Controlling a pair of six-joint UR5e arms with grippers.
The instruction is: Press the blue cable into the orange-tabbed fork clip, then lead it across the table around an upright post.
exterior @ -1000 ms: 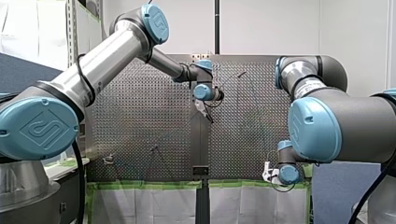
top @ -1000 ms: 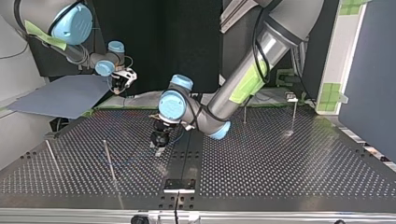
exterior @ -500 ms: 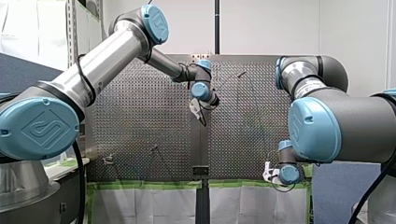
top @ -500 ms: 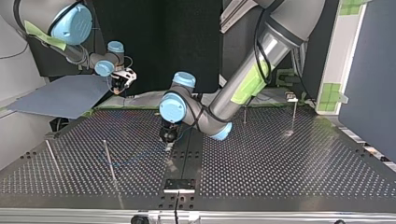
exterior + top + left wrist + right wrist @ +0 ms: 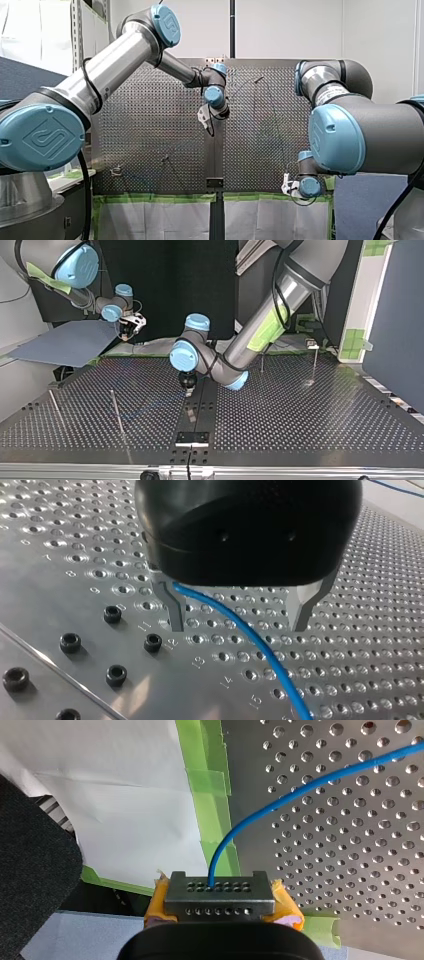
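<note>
My left gripper [image 5: 237,627] has its two metal fingers [image 5: 175,612] spread wide, and they pinch nothing. The blue cable [image 5: 266,652] comes out from under the black body just beside one finger. It runs loose through the gap, then on over the table [image 5: 360,630] full of little holes. A few black screws [image 5: 70,642] sit in the table beside that same finger. In the top view this gripper points down, near the middle of the table and a bit toward twelve o'clock from its centre, at the edge of the middle strip [image 5: 202,402]. Thin upright posts [image 5: 117,412] stand on the table, two at about nine o'clock from the centre and two at about two o'clock. My right gripper [image 5: 220,895] is closed tight on the cable, with yellow pads [image 5: 285,906] showing at both sides of its metal tips. The cable comes up out of the tips, bends over, and goes away across the table. Green tape [image 5: 210,795] runs along the table's edge, and a white sheet [image 5: 125,795] lies past it. In the top view this gripper hangs off the table at about ten o'clock, just beside a grey-blue board [image 5: 65,342].
</note>
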